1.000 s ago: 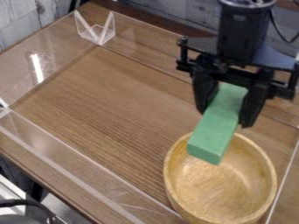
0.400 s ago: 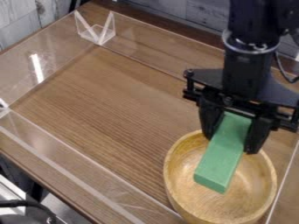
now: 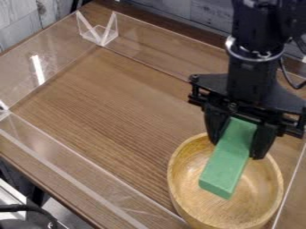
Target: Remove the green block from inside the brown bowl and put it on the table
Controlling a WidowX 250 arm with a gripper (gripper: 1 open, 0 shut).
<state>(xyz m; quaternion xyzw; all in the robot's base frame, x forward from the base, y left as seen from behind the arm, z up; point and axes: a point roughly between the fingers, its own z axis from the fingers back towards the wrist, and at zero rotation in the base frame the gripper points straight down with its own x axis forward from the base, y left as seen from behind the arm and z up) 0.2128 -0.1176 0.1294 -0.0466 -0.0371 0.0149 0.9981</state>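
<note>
The green block [image 3: 230,160] hangs tilted over the brown bowl [image 3: 191,199], its lower end down inside the bowl near the bottom. My gripper [image 3: 244,134] stands above the bowl, shut on the block's upper end, with a black finger on each side of it. The bowl sits at the front right of the table [image 3: 120,98]. Whether the block's lower end touches the bowl's floor I cannot tell.
Low clear acrylic walls [image 3: 36,63] run around the tabletop. A small clear angled piece [image 3: 97,29] stands at the back left corner. Bare wood stretches to the left of the bowl.
The gripper has moved a little right and down with the green block, bringing the block's lower end into the bowl. Over the last half second it has barely moved.
</note>
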